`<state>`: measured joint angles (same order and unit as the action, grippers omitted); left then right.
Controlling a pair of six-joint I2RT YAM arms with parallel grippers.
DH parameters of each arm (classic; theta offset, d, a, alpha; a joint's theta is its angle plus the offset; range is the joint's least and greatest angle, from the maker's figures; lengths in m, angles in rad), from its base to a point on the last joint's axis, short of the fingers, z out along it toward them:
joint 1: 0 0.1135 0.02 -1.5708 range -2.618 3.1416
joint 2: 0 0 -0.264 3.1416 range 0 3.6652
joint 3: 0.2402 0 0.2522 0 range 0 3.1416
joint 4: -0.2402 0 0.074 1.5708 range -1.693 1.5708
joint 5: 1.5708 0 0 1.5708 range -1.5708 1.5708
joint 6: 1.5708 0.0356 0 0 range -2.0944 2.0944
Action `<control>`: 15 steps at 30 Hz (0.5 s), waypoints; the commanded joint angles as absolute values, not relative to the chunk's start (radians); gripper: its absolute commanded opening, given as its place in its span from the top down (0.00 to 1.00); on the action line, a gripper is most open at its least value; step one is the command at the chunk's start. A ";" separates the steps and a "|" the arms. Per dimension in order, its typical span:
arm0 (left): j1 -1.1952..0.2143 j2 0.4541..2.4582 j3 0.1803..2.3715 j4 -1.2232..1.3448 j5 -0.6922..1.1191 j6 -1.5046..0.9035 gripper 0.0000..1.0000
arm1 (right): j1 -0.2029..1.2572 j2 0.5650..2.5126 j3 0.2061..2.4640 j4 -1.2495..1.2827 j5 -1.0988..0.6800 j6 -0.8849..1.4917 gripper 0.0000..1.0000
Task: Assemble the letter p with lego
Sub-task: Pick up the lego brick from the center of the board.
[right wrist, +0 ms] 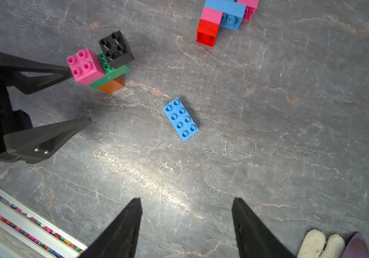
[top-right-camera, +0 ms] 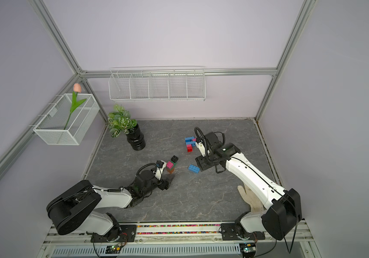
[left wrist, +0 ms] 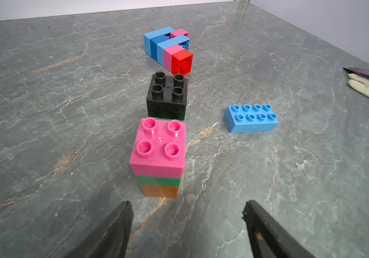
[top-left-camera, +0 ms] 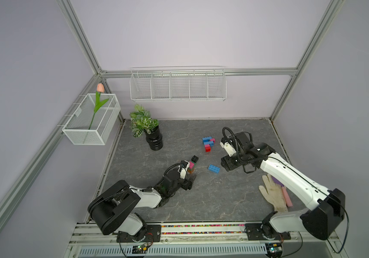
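With left gripper [left wrist: 187,205] and right gripper [right wrist: 187,201] apart and empty, the pink, green and orange studded plastic brick stack [top-left-camera: 190,167] at mid-frame in a top view could topple if a jaw clips its overhanging black cube [top-left-camera: 194,159]

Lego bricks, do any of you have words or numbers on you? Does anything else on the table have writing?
There is no text to read. The light blue brick, pink brick and black brick show only plain studs and sides. The glove bears no writing either.
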<state>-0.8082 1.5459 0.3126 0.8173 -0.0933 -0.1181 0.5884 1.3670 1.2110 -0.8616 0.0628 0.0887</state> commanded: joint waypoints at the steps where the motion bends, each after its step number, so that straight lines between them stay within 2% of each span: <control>1: -0.814 1.646 0.321 1.065 -0.190 -0.092 0.19 | 0.580 1.340 1.169 -0.819 0.055 0.122 0.32; 10: -0.814 1.958 0.365 1.388 -0.233 -0.113 0.21 | 0.576 1.328 1.093 -0.805 0.052 0.135 0.32; 15: -0.814 2.021 0.391 1.413 -0.230 -0.120 0.23 | 0.571 1.336 1.075 -0.796 0.051 0.144 0.32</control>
